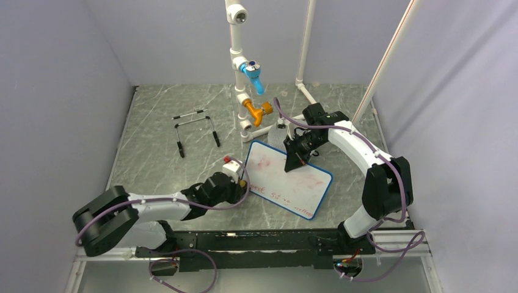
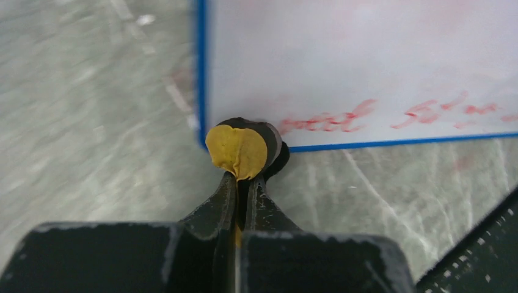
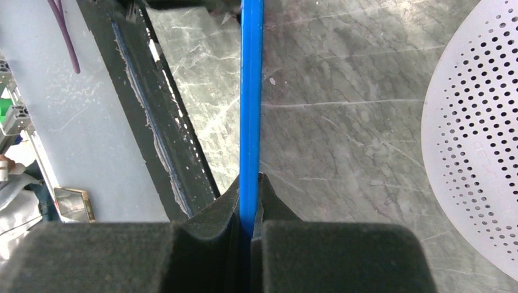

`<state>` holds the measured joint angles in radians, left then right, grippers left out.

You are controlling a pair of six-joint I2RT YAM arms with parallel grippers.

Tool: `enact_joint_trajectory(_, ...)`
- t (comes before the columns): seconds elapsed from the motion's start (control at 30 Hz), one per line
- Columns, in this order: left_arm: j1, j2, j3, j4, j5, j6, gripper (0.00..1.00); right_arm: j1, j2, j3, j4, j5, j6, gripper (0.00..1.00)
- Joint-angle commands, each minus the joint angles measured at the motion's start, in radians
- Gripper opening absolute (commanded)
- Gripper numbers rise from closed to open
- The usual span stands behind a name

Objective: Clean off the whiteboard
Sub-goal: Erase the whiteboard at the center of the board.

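The whiteboard [image 1: 287,180] lay askew in the middle of the counter [image 1: 159,177]. Red writing [image 1: 275,194] ran along its near edge, and only pink smears [image 1: 269,162] showed farther up. The right gripper [image 1: 292,163] had its jaws closed on the far edge of the blue frame [image 3: 251,91]. The left gripper [image 2: 244,177] had its jaws pinched shut on a small round pad [image 2: 237,149], dark with a yellow face, at the board's near left corner.

The step in hand looked like wiping that last line of writing. To do it well, the pad should press flat on the white surface rather than ride the frame. It should then sweep right along the near edge in overlapping passes. Pressure should stay moderate, since the only hold is at the far edge and the board could pivot.

The left wrist view alone showed the pad and the letters clearly; from above the pad was only a small yellow spot. The right wrist view alone showed the frame edge-on between the jaws and a grey perforated disc [image 3: 476,122] close by. Only the top view showed both arms and how much remained.
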<state>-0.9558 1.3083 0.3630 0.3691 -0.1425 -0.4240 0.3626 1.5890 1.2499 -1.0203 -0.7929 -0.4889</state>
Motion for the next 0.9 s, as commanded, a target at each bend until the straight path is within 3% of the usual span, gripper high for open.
enact_joint_trajectory(0.0,0.092,-0.108,-0.073,-0.133,-0.203,-0.097,0.0,0.035,-0.014,0.003,0.03,-0.083,-0.099,0.0)
enact_joint_trajectory(0.13,0.165,-0.147,-0.087,-0.14,-0.156,-0.074,0.0,0.034,-0.019,0.004,0.032,-0.083,-0.099,0.0)
enact_joint_trajectory(0.3,0.167,-0.152,-0.109,-0.035,-0.015,-0.034,0.0,0.035,-0.021,0.003,0.032,-0.079,-0.097,0.0)
enact_joint_trajectory(0.57,0.167,-0.406,-0.152,-0.276,-0.218,-0.146,0.0,0.035,-0.021,0.001,0.047,-0.066,-0.081,0.0)
enact_joint_trajectory(0.77,0.149,-0.468,-0.201,-0.125,0.082,-0.045,0.0,0.035,-0.021,0.0,0.057,-0.059,-0.071,0.0)
enact_joint_trajectory(0.87,0.081,-0.429,-0.191,-0.095,0.104,-0.021,0.0,0.034,-0.023,-0.001,0.057,-0.057,-0.069,0.0)
